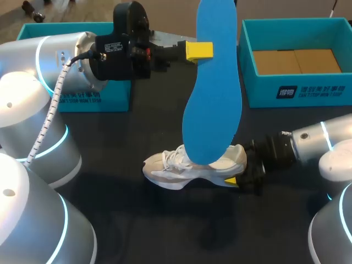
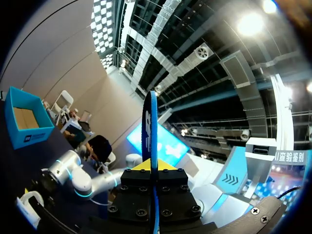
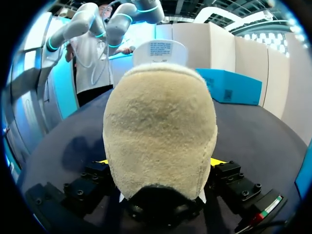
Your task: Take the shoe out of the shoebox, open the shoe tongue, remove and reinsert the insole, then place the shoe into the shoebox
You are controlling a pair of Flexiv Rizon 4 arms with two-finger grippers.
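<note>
Currently, from the left: a second teal box (image 1: 113, 98) sits at the far left of the counter (image 1: 137, 220), partly behind the left arm. The left claw (image 1: 199, 50) is raised well above the counter and closed on the blue insole (image 1: 212, 93), pinching it near one end. The left wrist view shows the sheet edge-on between the fingers. The insole hangs roughly upright, with its lower end over the collar of the shoe (image 1: 187, 165) in the head view. Whether it touches the shoe, I cannot tell. The shoe, white and cream, lies on the counter at centre, outside its box. The right claw (image 1: 234, 180) is low at the heel, a yellow tip on each side, and appears closed on it. The open shoebox (image 1: 297, 93) stands at the far right, well apart from the shoe. Handling judgement: the insole looks light, thin and flexible, so it will likely bow if pushed from the far end. It is best held near the heel end and fed toe-first. The shoe seems light, with a soft upper and a firmer heel, so the heel counter is the sound place to brace.
</note>
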